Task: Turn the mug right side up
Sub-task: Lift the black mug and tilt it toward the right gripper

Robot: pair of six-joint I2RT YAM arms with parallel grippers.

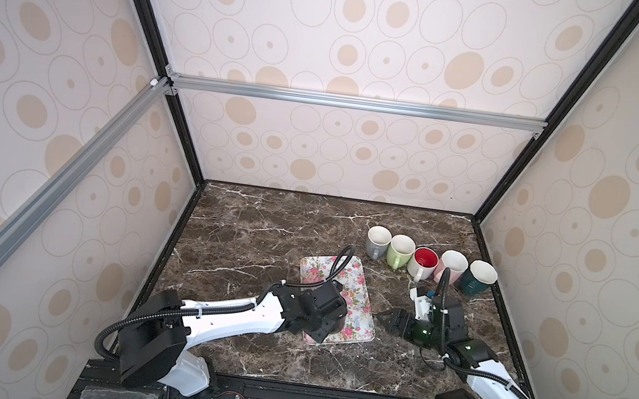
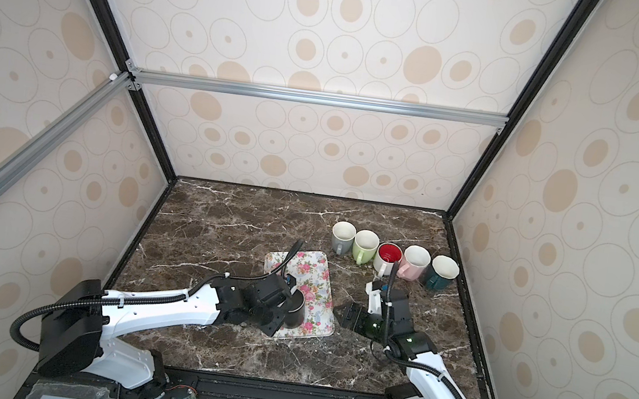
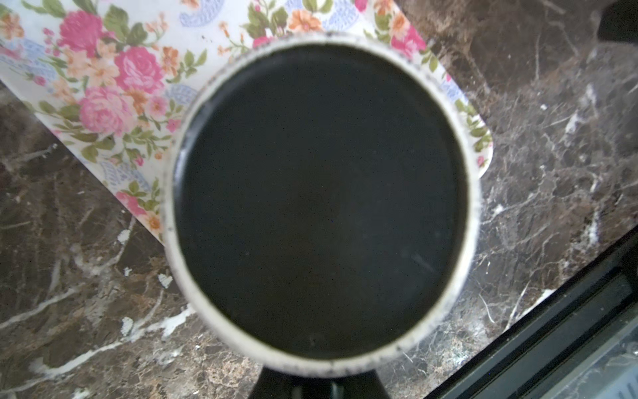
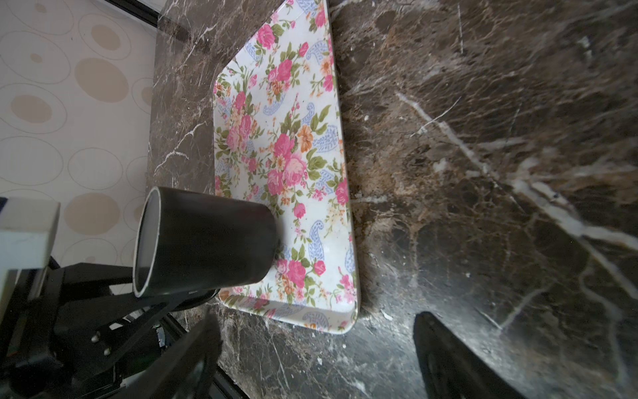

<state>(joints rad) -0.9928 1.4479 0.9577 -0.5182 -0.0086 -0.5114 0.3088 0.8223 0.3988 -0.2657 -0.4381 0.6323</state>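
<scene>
Black mug (image 4: 207, 241), rose-patterned tray (image 4: 293, 138), brown marble table (image 4: 483, 172).

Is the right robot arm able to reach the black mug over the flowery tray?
Probably yes: the right gripper is open, beside the floral tray, facing the black mug, nothing between them.

Six mugs in all. Five stand in a row on the bench (image 1: 265, 218) toward two o'clock: one grey mug (image 1: 377, 241), one green mug (image 1: 400, 251), one white mug with a red inside (image 1: 423, 262), one pink mug (image 1: 451, 266) and one dark teal mug (image 1: 478, 277). The sixth, one black mug (image 4: 207, 241), is held by the left tool over the single flowered tray (image 1: 358, 293) near the middle, toward its six o'clock end. Two arms are present, each with one tool: the left tool (image 4: 165, 304) and the right tool (image 1: 388, 318).
</scene>
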